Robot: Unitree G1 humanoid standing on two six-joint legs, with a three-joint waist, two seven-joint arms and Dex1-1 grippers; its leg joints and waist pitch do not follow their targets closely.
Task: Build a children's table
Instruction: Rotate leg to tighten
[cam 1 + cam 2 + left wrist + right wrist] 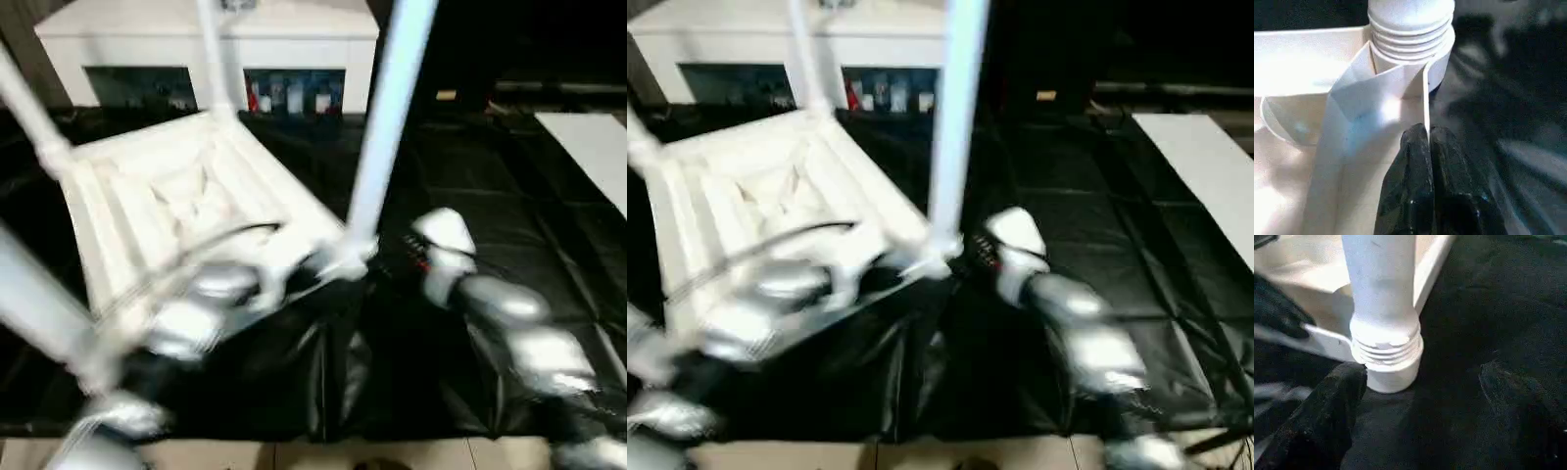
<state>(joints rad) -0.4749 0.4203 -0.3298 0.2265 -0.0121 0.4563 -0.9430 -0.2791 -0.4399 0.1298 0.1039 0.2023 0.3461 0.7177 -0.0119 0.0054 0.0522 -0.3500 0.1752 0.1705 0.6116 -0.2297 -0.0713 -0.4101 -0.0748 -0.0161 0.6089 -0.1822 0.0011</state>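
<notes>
The white children's table (186,206) lies upside down on the black mat, ribbed underside up, with long white legs rising from its corners. The nearest leg (387,127) stands in the corner socket (1386,357) closest to me, and its thread ridges show above the socket. My left gripper (1427,147) is shut on the thin rim of the table top right beside that socket. My right gripper (1425,416) is open low at the foot of the same leg. One finger (1327,421) is close to the socket and the other finger (1523,406) is well apart from it.
A white cabinet (206,44) with glass-fronted compartments stands behind the table. A flat white panel (588,147) lies on the black mat (490,166) at the far right. A strip of light floor (343,455) runs along the mat's near edge.
</notes>
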